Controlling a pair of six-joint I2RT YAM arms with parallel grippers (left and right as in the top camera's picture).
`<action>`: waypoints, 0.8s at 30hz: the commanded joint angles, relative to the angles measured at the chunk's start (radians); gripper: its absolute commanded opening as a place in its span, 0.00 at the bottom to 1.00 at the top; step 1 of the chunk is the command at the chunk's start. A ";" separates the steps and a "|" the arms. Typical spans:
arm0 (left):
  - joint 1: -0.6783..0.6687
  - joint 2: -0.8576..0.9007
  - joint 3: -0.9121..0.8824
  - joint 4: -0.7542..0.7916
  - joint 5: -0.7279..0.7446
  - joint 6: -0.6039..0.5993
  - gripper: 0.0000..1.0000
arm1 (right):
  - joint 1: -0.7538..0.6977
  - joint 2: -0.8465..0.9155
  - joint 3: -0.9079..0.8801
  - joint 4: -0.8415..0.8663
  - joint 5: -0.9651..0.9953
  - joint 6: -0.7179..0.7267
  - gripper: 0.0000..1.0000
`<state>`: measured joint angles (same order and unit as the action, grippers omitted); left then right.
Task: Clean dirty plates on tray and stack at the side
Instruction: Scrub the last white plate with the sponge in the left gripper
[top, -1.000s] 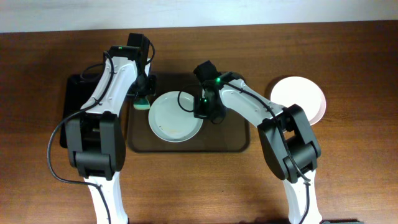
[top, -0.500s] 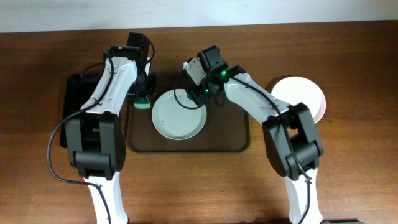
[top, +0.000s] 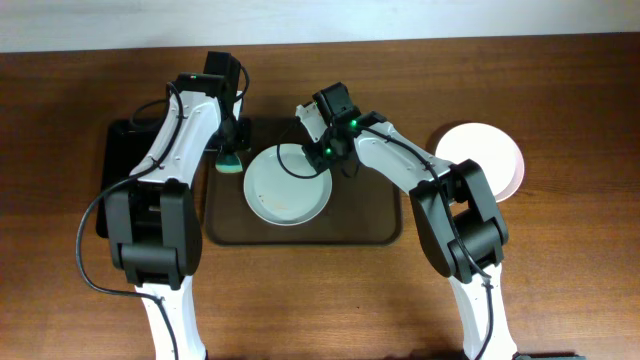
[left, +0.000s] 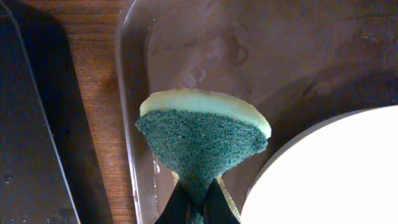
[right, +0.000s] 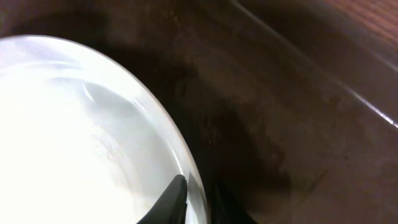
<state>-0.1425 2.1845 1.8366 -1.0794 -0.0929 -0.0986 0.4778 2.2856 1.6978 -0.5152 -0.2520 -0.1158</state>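
overhead: the dirty plate (top: 284, 188) lies on the left half of the tray (top: 370, 215), with faint brownish marks near its lower middle. the left gripper (top: 231, 152) is clamped on a sponge (top: 229, 165) just beside the plate's left rim, over the tray's left edge. the right gripper (top: 322, 153) sits at the plate's upper right rim. a side plate (top: 482, 158) rests on the worktop (top: 560, 250), well apart to the right. a black tray (top: 118, 140) lies left of the brown one.

left wrist: the sponge (left: 200, 140) is pinched at its lower tip, green scouring face toward the camera and yellow layer behind. it hangs over bare tray with the plate's rim just to its right; i cannot tell if they touch. to scrub well, i judge, the sponge should slide right onto the plate, green face flat, working toward the smears with light pressure so the plate does not skid. the tray's rim and the black tray close off the left, so the open room is rightward.

right wrist: the plate's rim runs between the two fingers (right: 173, 198). the gripper is still closing on it, though the outer contact is in shadow. a firm hold here gives the sponge something to push against. bare tray lies open to the right, and its rim crosses the upper right corner.
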 joint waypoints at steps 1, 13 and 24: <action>0.002 -0.021 0.014 0.002 0.004 -0.006 0.01 | 0.006 0.012 -0.015 -0.024 0.002 0.128 0.04; -0.051 -0.001 0.014 0.033 0.232 -0.006 0.01 | -0.019 0.012 -0.015 -0.360 0.126 0.976 0.04; -0.077 0.009 0.014 0.058 0.224 -0.006 0.01 | -0.066 0.010 0.025 -0.317 0.069 0.669 0.24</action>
<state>-0.2226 2.1849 1.8366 -1.0237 0.1204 -0.0990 0.4191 2.2597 1.7309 -0.8387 -0.2222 0.5907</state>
